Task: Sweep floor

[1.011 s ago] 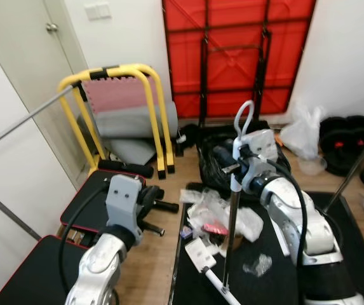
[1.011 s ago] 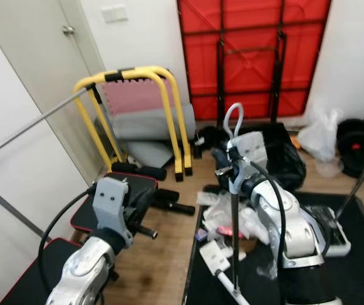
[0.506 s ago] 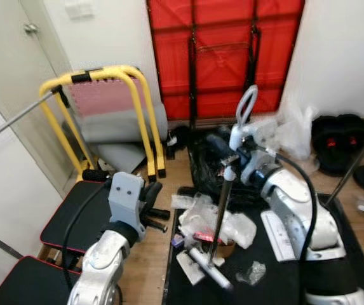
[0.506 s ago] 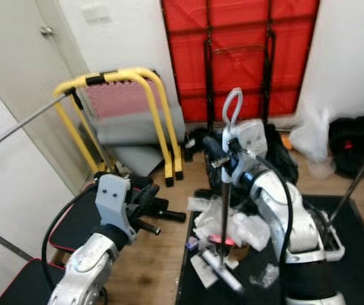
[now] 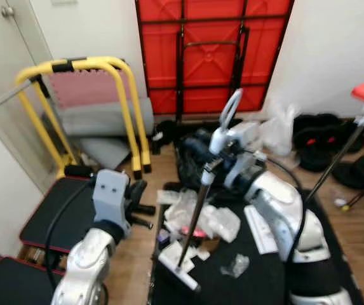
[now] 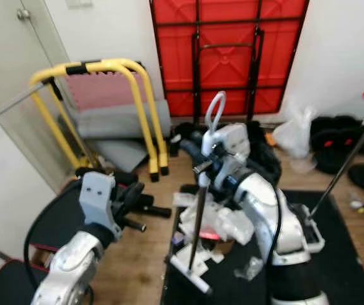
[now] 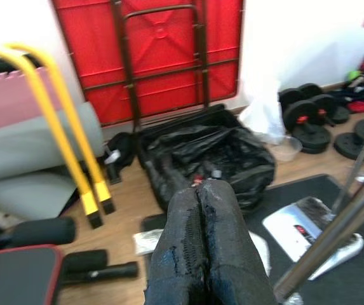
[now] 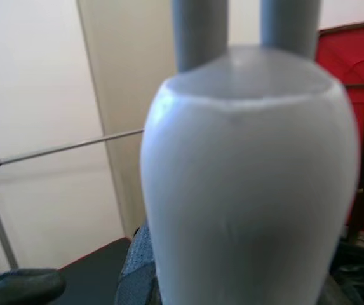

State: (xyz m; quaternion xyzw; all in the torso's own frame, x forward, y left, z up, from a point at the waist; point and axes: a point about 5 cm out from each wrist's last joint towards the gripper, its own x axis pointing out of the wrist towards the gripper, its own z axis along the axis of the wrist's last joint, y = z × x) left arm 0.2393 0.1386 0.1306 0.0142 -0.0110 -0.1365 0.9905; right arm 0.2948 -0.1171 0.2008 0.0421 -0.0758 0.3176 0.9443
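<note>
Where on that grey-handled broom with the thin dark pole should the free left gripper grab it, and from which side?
Mid-pole, probably. The grey-handled broom leans, its head on the black mat and its looped top in the right gripper. The bare pole below that grip faces the left gripper, whose fingers are shut, so open them and come in from the robot's left, across the pole.

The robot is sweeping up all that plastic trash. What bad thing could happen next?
1. The broom head sits right by the light plastic wrappers, so a hard push might scatter them off the black mat onto the wooden floor.
2. The right gripper grips the broom handle high up, so the head could wobble.
3. The open black trash bag lies close ahead and could snag.
</note>
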